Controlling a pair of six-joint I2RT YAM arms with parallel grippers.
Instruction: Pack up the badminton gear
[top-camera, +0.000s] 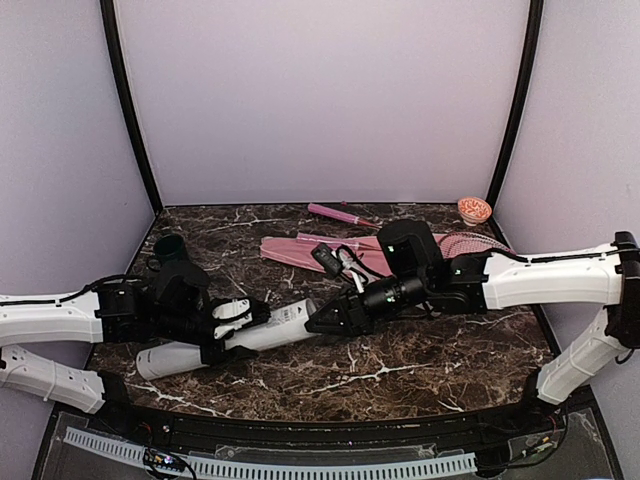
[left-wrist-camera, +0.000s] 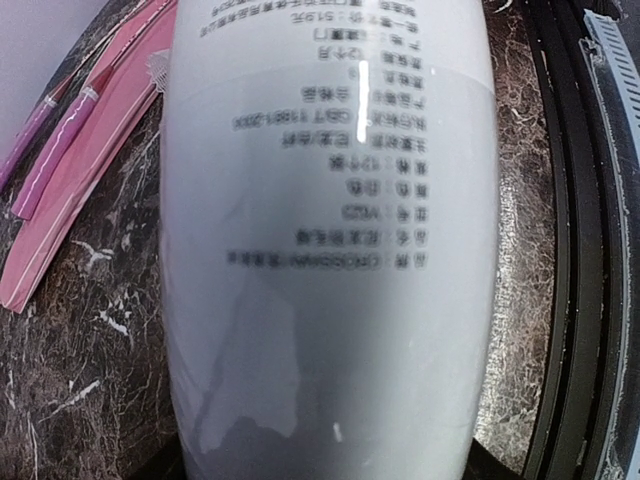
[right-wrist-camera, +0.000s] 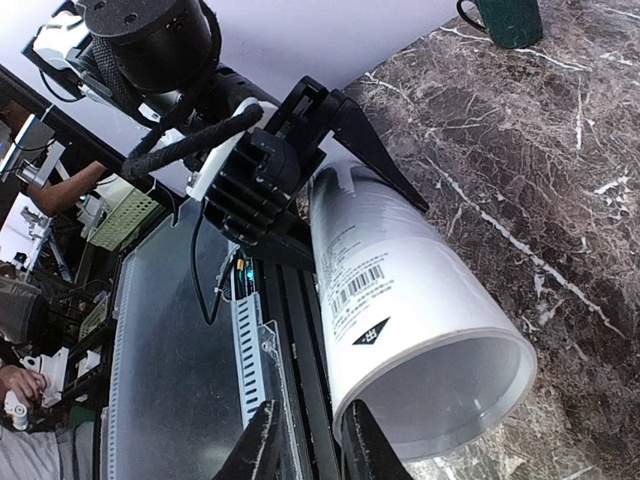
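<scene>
Clamping the grey tube (left-wrist-camera: 330, 300) printed "CROSSWAY", left tool (top-camera: 228, 330) faces well parted, empty right tool (right-wrist-camera: 310, 415).

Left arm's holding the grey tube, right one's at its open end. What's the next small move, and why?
Likely close the right gripper on the tube's rim. Its jaws stand narrowly apart and empty at the tube's open end, the left gripper holds the tube, and the rackets lie unpacked behind.

Pale grey tube (top-camera: 283, 326) with black print, pink cover (top-camera: 290, 250), green cup (top-camera: 168, 245), brown white-veined marble table (top-camera: 400, 370).
</scene>
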